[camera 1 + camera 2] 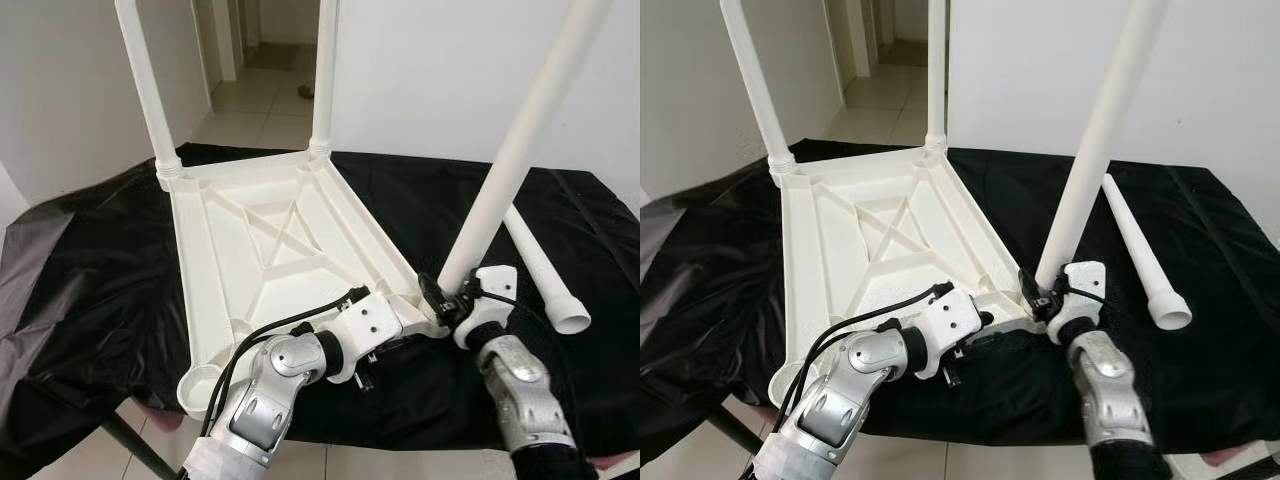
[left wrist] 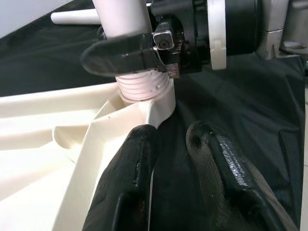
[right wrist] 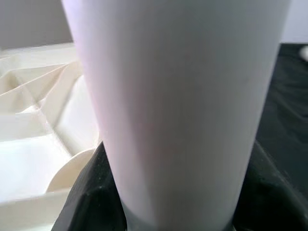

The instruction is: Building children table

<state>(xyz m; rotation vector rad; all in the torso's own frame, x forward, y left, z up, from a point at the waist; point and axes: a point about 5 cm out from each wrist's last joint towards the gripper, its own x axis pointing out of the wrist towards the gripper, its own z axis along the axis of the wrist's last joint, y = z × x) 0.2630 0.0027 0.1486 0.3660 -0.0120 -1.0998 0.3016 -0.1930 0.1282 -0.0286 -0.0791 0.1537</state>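
The white children's table top [image 1: 270, 250] lies upside down on a black cloth. Two legs [image 1: 145, 80] [image 1: 324, 70] stand upright in its far corners. My right gripper [image 1: 452, 295] is shut on a third white leg [image 1: 510, 160], which leans to the right over the near right corner. Its threaded end [image 2: 144, 84] sits at the corner socket [image 2: 156, 103]. My left gripper [image 2: 171, 132] lies along the rim just before that corner. Its fingers [image 2: 130, 183] are slightly apart with only cloth between them.
A fourth leg [image 1: 545, 270] lies loose on the cloth [image 1: 90, 270] at the right. The near left corner socket [image 1: 205, 385] holds nothing. The cloth-covered surface ends just behind my arms, above tiled floor [image 1: 160, 435]. An open doorway [image 1: 270, 60] lies beyond.
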